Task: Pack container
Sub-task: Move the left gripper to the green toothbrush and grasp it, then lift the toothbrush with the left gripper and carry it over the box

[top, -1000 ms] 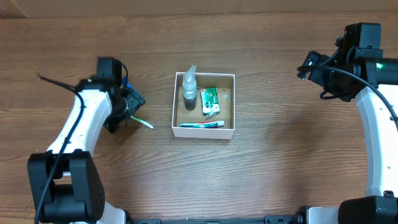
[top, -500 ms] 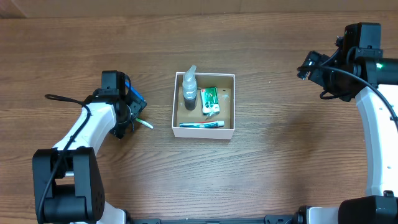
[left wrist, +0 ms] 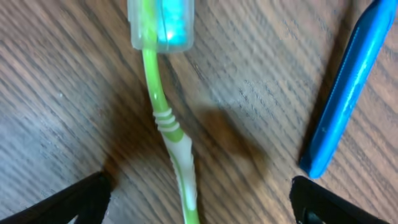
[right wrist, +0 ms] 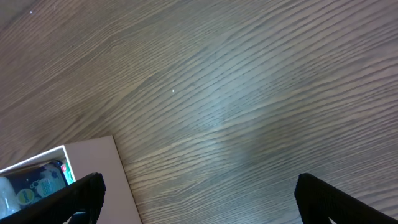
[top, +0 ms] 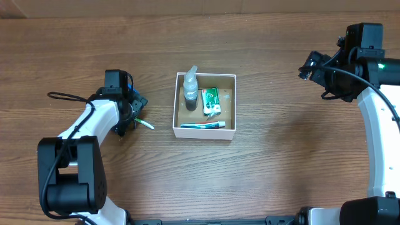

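We log the container (top: 175, 107) mid-table between the arms, holding a clear bottle (top: 190, 87), a green packet (top: 210, 99) and a toothpaste tube (top: 203, 125). Left gripper (left wrist: 199, 208) is spread wide, straddling a green toothbrush (left wrist: 166, 121) on the wood, not clasping it. Right gripper (right wrist: 205, 199) is spread and empty, well right of the container.

Left hand (left wrist: 199, 204) low, fingers spread; toothbrush (left wrist: 166, 121) lies between them, running ahead. Bare surface (left wrist: 74, 93) beside one finger; blue stick (left wrist: 345, 87) slants close by the other, narrowing that side. Right hand (right wrist: 199, 198) spread over open surface, nothing beneath; container (right wrist: 121, 180) corner off to one side. Inside it bottle (top: 190, 87), packet (top: 210, 100), tube (top: 203, 125) spread across most of the floor; only a thin strip nearer the right hand bare.
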You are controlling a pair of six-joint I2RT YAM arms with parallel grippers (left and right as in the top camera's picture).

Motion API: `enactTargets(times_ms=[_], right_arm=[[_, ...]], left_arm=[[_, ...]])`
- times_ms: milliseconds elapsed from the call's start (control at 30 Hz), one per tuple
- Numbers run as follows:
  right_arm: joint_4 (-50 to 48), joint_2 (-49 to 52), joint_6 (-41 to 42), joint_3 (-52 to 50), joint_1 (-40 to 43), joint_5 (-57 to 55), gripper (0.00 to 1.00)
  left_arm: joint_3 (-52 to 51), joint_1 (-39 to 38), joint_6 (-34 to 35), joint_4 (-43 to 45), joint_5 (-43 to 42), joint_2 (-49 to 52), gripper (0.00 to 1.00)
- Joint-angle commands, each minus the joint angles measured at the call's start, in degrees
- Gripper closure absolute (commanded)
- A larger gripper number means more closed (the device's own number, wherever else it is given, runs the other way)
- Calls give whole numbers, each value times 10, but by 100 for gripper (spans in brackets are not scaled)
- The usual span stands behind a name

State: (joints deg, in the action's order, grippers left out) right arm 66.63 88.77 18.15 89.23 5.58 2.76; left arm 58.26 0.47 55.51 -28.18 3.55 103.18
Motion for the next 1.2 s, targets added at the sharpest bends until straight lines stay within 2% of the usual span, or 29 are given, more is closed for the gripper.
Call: enactTargets(times_ms=[0, 100, 267, 367, 433, 533, 600, 633, 733, 800, 833, 967, 1167], right_arm=[[-3, -3, -2, 6, 1, 3, 0], [-3, -3, -2, 6, 1, 3, 0], [-3, -3, -2, 6, 1, 3, 0], [-3, -3, -2, 6, 1, 3, 0], [-3, -3, -2, 6, 1, 3, 0], [-3, -3, -2, 6, 1, 3, 0], [-3, -3, -2, 6, 1, 3, 0], [-3, -3, -2, 6, 1, 3, 0], [-3, -3, -2, 6, 1, 3, 0], [-3, -3, -2, 6, 1, 3, 0], [-3, -3, -2, 6, 1, 3, 0], [-3, -3, -2, 6, 1, 3, 0], [-3, -3, -2, 6, 1, 3, 0]], left_arm=[[-18, 3, -18, -7, -6, 48, 19], [-18, 3, -33, -47, -6, 48, 30], [-18, 3, -43, -118, -6, 48, 34], [-18, 3, -43, -146, -6, 48, 46], [-18, 4, -43, -151, -4, 48, 51], [-18, 3, -58, -151, -4, 48, 67], [-18, 4, -64, -148, -1, 48, 73], [-18, 4, -77, -143, 1, 48, 78], [-18, 4, -122, -125, 0, 48, 81], [-18, 4, -145, -122, -1, 48, 88], [-18, 4, -160, -122, -2, 48, 96], [-17, 4, -192, -120, -15, 48, 93], [5, 4, -230, -133, -48, 47, 96]])
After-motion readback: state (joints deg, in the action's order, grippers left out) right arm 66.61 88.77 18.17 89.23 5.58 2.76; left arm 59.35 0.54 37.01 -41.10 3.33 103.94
